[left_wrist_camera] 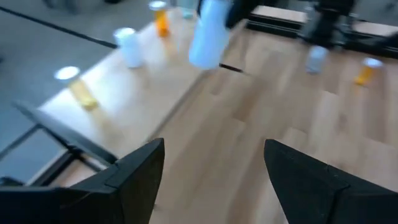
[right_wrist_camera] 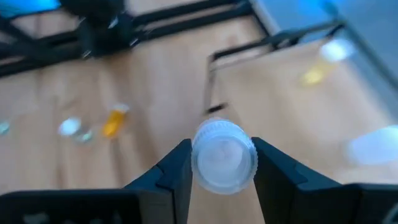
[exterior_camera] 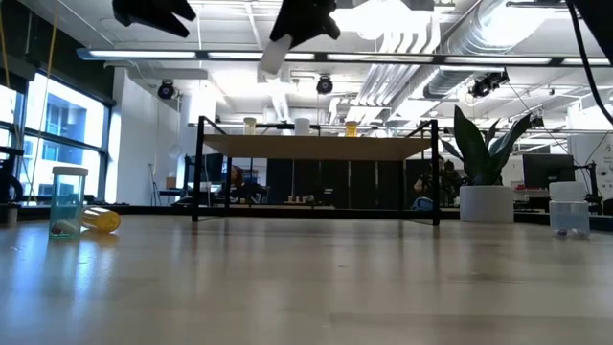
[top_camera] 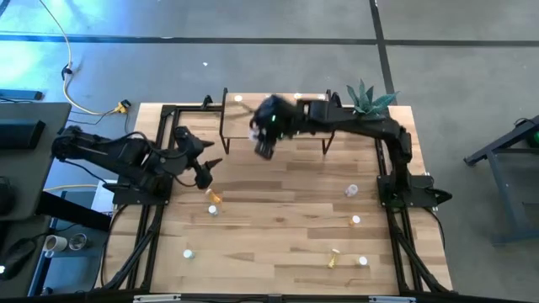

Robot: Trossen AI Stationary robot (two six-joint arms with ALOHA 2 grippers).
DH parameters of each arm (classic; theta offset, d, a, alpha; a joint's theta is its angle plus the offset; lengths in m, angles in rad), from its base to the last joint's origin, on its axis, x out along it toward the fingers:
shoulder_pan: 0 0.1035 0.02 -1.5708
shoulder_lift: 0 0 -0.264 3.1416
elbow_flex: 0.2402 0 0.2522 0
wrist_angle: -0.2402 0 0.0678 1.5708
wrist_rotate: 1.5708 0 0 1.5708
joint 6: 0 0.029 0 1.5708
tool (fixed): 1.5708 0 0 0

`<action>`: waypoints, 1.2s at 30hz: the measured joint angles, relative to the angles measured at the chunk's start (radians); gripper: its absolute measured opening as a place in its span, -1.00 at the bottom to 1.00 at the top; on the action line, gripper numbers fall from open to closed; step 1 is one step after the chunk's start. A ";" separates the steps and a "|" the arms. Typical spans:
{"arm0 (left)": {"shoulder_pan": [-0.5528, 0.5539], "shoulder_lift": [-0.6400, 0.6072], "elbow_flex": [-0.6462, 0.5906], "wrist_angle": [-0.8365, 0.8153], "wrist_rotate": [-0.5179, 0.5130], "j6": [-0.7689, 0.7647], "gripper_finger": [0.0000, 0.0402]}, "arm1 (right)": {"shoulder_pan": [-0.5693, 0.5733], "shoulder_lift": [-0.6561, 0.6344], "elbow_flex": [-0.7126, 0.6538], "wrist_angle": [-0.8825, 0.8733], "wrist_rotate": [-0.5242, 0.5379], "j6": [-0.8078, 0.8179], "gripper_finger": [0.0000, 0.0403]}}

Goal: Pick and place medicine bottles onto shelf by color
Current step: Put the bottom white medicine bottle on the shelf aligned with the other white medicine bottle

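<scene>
The shelf (top_camera: 278, 109), a light-wood board on black legs, stands at the table's far side; a yellow (left_wrist_camera: 84, 96), a white (left_wrist_camera: 129, 46) and an orange bottle (left_wrist_camera: 160, 18) rest on it. My right gripper (right_wrist_camera: 222, 171) hangs above the shelf's near left part, shut on a white medicine bottle (left_wrist_camera: 208, 34). My left gripper (top_camera: 210, 172) is open and holds nothing, in the air over the table's left side (left_wrist_camera: 211, 168). Loose bottles lie on the table: an orange one (top_camera: 216, 199), a white one (top_camera: 189, 252) and a yellow one (top_camera: 333, 259). My right gripper pinches the white bottle's two sides between its two fingers (right_wrist_camera: 177, 171), near the ribbed cap (right_wrist_camera: 222, 152), which faces the wrist. The fingers slant down. The bottle juts out past the fingertips (exterior_camera: 273, 56), tilted, lifted clear of shelf and table.
A potted green plant (top_camera: 368, 99) stands at the far right corner. Black frame rails (top_camera: 160, 151) run along both table sides. More small bottles lie at the right: (top_camera: 352, 191), (top_camera: 355, 220), (top_camera: 363, 261). Bare wood spreads across the table's middle (top_camera: 286, 210).
</scene>
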 joint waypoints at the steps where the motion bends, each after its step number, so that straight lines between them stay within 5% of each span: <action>1: 0.012 0.000 0.000 0.000 -0.015 0.000 0.33 | -0.019 0.001 0.020 -0.001 0.008 -0.023 -0.40; 11: 0.144 0.000 0.000 0.028 -0.211 0.041 0.33 | -0.176 0.001 0.145 0.125 0.085 -0.186 -0.40; 16: 0.210 0.000 0.000 0.066 -0.229 0.079 0.33 | -0.227 0.012 0.137 0.173 -0.004 -0.177 -0.40; 22: 0.266 0.001 0.000 0.076 -0.228 0.078 0.33 | -0.247 0.058 0.136 0.025 -0.141 -0.163 -0.40; 36: 0.334 0.003 0.000 0.075 -0.219 0.075 0.33 | -0.268 0.129 0.136 -0.163 -0.184 -0.255 -0.40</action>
